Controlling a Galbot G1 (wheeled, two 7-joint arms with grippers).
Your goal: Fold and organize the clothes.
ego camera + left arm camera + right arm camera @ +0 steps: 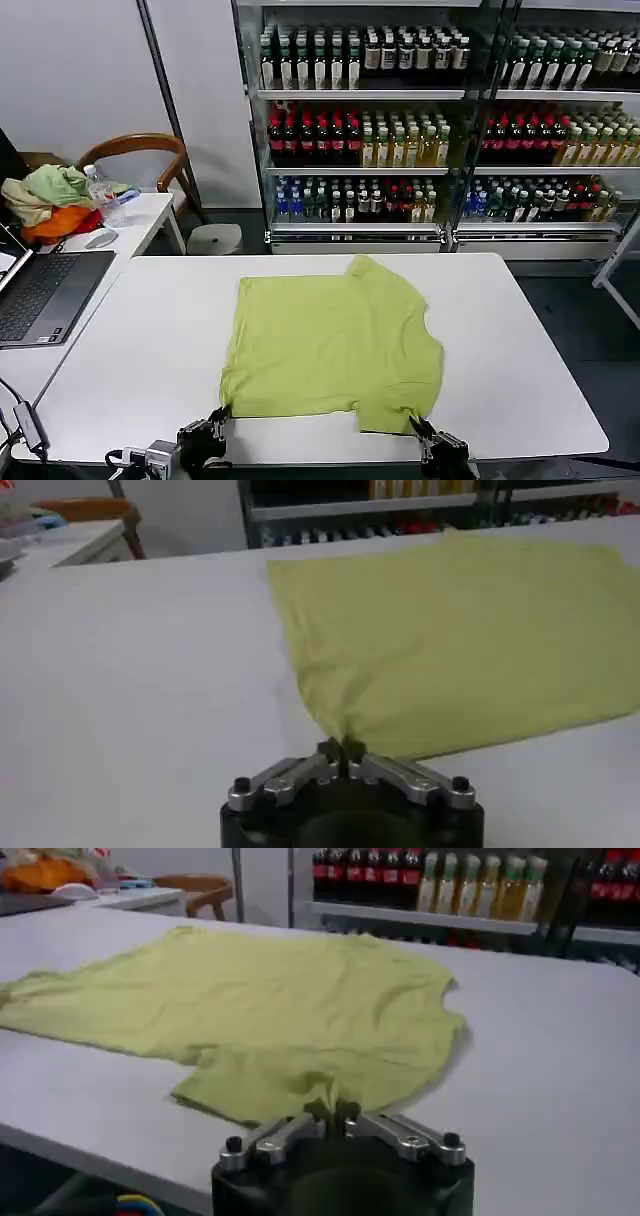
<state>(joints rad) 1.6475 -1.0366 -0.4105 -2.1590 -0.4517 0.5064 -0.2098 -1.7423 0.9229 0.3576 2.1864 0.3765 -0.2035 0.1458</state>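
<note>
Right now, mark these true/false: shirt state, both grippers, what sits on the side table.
1. The lime yellow-green cotton T-shirt lies spread on the white table. True.
2. The left gripper is open above the shirt. False: shut on its near corner.
3. The right gripper pinches the shirt's near edge. True.
4. The shirt is folded in half. False: flat, unfolded.
5. A heap of garments sits on the side table. True.

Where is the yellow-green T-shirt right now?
The T-shirt lies spread mid-table, its near edge pinched by the left gripper and right gripper.
</note>
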